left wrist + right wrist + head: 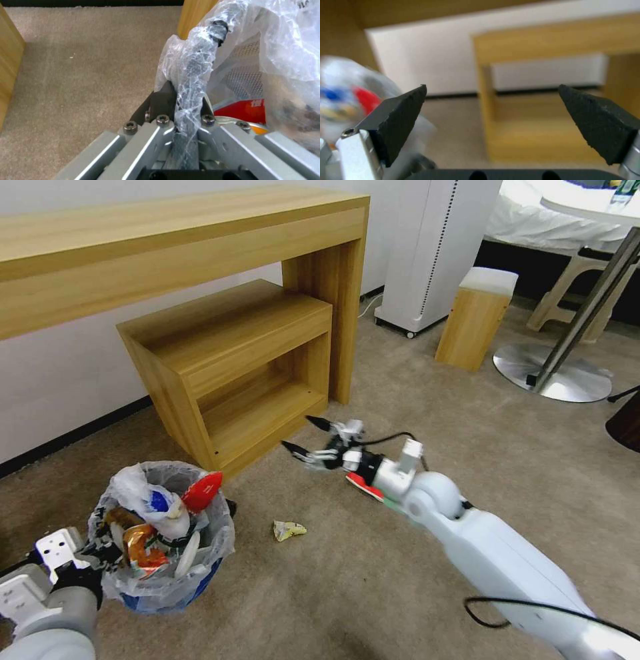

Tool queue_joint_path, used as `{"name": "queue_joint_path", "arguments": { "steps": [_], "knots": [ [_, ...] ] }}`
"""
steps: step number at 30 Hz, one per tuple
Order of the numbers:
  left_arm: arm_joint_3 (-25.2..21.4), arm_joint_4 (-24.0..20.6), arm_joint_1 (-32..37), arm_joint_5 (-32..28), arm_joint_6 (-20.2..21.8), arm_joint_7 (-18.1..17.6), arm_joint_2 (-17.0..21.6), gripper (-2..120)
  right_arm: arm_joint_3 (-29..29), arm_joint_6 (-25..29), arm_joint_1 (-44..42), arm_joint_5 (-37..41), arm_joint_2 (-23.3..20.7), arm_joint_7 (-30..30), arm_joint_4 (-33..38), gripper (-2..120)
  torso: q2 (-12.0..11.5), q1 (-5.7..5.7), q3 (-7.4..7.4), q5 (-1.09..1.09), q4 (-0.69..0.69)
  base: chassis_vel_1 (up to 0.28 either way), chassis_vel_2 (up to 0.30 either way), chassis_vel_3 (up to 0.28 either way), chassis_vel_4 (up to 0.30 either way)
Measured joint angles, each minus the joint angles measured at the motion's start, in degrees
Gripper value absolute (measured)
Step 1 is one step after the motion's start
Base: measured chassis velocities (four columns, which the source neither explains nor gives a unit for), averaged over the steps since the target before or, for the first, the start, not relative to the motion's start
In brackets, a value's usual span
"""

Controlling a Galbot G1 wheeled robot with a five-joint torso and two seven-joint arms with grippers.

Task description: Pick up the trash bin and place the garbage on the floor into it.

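Note:
The blue trash bin (163, 553) with its whitish bag liner hangs at the lower left, heaped with litter: a red wrapper, a white slipper and an orange wrapper. My left gripper (100, 557) is shut on its rim; the left wrist view shows the fingers (163, 100) clamped on the liner-wrapped rim (200, 57). My right gripper (298, 433) is open and empty above the beige floor (373, 587), in front of the low shelf; its fingertips (406, 107) stand wide apart. A crumpled yellowish wrapper (289, 529) lies on the carpet between bin and right arm. A red and green wrapper (361, 484) lies partly under the right wrist.
A long wooden desk (180, 240) with a low open shelf unit (247, 373) stands along the wall behind. Farther right are a white appliance (437, 253), a small wooden stool (475, 317) and a round table's metal base (553, 373). Open carpet lies ahead of the right arm.

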Motion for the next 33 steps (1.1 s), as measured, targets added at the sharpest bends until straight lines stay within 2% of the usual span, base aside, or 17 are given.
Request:
{"name": "queue_joint_path", "arguments": {
  "steps": [2,6,14,19,21,27,29,31,32,33],
  "knots": [
    [-0.2,0.1,0.0,-0.5,0.3,-0.1,0.3,1,2.4,-1.8,-3.6,-3.1,0.1,4.7,0.3,100,0.0,0.00,0.00,0.00,-0.01,0.000,0.000,0.000,0.000],
    [-0.2,0.0,0.2,-0.6,0.5,-0.1,0.5,1,3.9,-4.5,-5.2,-5.3,1.4,8.7,-1.3,100,0.0,0.00,0.00,-0.01,0.00,0.000,0.000,0.000,0.000],
    [-1.1,-0.9,0.8,-0.8,0.6,-0.1,0.6,1,2.6,-8.8,-4.4,-7.9,4.0,9.4,-4.8,100,0.0,0.00,0.00,-0.02,0.01,0.000,0.000,0.000,0.000],
    [-1.3,-1.7,1.3,-0.8,0.6,0.0,0.6,1,0.7,-11.4,-3.1,-11.2,6.1,5.9,-7.3,100,0.0,0.00,0.00,-0.02,0.01,0.000,0.000,0.000,0.000],
    [-0.8,-2.2,1.5,-0.6,0.7,0.0,0.2,1,-0.9,-13.5,-1.8,-13.8,8.3,3.5,-9.9,100,0.0,0.00,0.00,-0.02,0.01,0.000,0.000,0.000,0.000],
    [0.3,-2.8,1.5,0.2,0.7,-0.1,-0.3,1,-2.9,-16.1,0.2,-17.7,12.7,1.8,-14.9,100,0.0,0.00,0.01,-0.02,0.01,0.000,0.000,0.000,0.000],
    [1.3,-3.3,1.6,1.1,0.7,-0.1,-0.8,1,-3.3,-16.0,3.1,-26.4,17.9,-2.1,-23.5,100,0.0,0.00,0.01,-0.03,0.01,0.000,0.000,0.000,0.000],
    [1.3,-3.3,1.6,1.1,0.7,-0.1,-0.8,1,-3.3,-16.0,3.1,-26.4,17.9,-2.1,-23.5,100,0.0,0.00,0.01,-0.03,0.01,0.000,0.000,0.000,0.000],
    [1.7,-3.4,1.5,1.5,0.7,-0.1,-1.0,1,-3.1,-13.8,4.4,-28.8,19.5,-4.6,-27.6,100,0.0,0.00,0.01,-0.03,0.01,0.000,0.000,0.000,0.000],
    [2.6,-3.3,1.2,2.5,0.7,-0.1,-1.5,1,-1.6,-10.0,6.4,-33.6,22.9,-9.9,-35.9,100,0.0,0.00,0.01,-0.02,0.01,0.000,0.000,0.000,0.000]
  ]
}}
